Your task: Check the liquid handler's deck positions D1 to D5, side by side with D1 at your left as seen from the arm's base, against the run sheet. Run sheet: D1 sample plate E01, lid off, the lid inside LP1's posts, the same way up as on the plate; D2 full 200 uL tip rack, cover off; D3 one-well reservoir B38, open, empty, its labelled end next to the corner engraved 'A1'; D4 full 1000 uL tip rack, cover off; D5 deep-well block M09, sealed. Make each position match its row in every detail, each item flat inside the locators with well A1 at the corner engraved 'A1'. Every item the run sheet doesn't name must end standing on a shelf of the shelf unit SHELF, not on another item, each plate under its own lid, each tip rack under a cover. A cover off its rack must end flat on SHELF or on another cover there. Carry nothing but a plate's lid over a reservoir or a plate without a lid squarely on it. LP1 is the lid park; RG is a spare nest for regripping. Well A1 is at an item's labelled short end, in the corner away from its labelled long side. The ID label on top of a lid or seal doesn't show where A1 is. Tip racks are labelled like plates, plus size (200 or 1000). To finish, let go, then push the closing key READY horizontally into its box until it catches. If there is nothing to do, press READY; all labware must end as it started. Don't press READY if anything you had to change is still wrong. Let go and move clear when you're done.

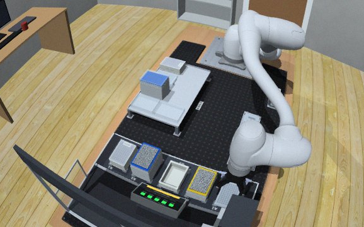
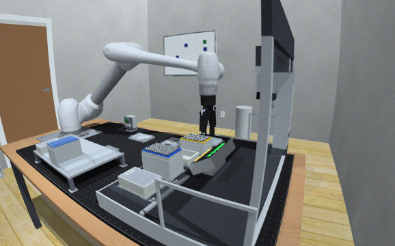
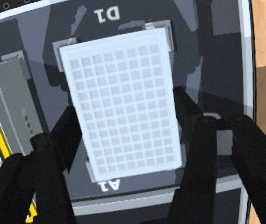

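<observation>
My gripper (image 3: 126,110) is over deck position D1 (image 3: 107,14) at the right end of the deck row, and it also shows in the top and exterior views (image 1: 239,188) (image 2: 208,127). It is shut on a white 96-well sample plate (image 3: 123,111) across the plate's long sides. The plate has a clear lid on, over its wells. It lies a little askew to D1's corner locators, with the engraved 'A1' (image 3: 109,185) at its near end. I cannot tell whether it touches the nest. The plate also shows under the wrist in the top view (image 1: 227,193).
Along the deck stand a yellow-rimmed open tip rack (image 1: 201,181), an open white reservoir (image 1: 173,176), a taller blue-rimmed open tip rack (image 1: 145,161) and a sealed deep-well block (image 1: 122,154). The shelf unit (image 1: 172,94) holds a blue-covered rack (image 1: 154,83) and a grey box (image 1: 172,64). A flat lid (image 1: 251,118) lies behind the arm.
</observation>
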`<state>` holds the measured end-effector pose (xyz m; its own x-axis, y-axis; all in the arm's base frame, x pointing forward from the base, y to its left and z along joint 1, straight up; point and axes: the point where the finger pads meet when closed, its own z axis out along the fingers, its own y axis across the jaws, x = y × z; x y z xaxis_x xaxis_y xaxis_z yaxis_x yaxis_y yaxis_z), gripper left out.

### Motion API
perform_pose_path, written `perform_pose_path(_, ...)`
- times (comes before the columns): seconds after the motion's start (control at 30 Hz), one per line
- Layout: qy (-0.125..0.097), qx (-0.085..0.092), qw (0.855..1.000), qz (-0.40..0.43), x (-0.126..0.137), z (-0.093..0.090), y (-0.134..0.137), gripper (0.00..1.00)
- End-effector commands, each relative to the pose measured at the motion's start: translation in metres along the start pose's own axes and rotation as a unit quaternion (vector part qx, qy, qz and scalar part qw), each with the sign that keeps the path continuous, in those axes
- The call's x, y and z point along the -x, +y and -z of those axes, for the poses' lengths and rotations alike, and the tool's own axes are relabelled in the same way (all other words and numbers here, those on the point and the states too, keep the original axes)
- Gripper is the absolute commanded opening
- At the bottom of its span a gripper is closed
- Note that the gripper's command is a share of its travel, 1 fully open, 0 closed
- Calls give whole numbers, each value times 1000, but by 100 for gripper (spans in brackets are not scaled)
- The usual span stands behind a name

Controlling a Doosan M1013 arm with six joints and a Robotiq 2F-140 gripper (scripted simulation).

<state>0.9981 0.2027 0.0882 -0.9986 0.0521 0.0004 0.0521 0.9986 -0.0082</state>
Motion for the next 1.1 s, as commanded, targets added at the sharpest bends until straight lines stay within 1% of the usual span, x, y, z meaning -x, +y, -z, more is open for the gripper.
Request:
perform_pose_path(0.0,-1,0,1000,0,0,1,0,10)
perform_pose_path(0.37,-1,0,1000,0,0,18,0,10)
perform_pose_path(0.43,-1,0,1000,0,0,18,0,10)
perform_pose_path(0.93,-1,0,1000,0,0,43,0,10)
perform_pose_path(1.07,-1,0,1000,0,0,46,0,10)
